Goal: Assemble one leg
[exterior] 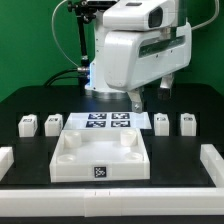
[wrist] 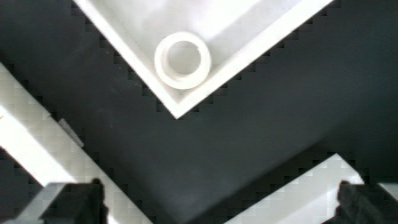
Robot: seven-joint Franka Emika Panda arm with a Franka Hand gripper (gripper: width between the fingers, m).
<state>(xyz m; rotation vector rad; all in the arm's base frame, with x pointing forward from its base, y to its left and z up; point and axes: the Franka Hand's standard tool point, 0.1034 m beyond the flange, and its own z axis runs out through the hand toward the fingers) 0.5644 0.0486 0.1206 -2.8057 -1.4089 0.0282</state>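
Black surface [exterior: 35, 98] before a green backdrop, with a white robot arm [exterior: 135, 45] looming over its far middle. At near centre, a large white tray-like piece [exterior: 100, 152], tag on its near face. Just beyond it, lying flat, the marker board [exterior: 108, 122]. To either side of that board, a far row of small white tagged blocks, each standing on the surface apart from the others: outer left leg [exterior: 27, 124], inner left leg [exterior: 52, 123], inner right leg [exterior: 161, 123], outer right leg [exterior: 187, 123]. By the far right corner of the marker board, the tool [exterior: 138, 100], hanging between board and inner right leg, touching neither. From the wrist view: dark fingertips [wrist: 63, 205] spread wide, only black surface and parts of white strips between them, so open and gripping nothing. Farther off in that view, a white corner bearing a round socket [wrist: 183, 57]. At the near edges of the surface, a left white strip [exterior: 6, 158] and a right white strip [exterior: 212, 160].
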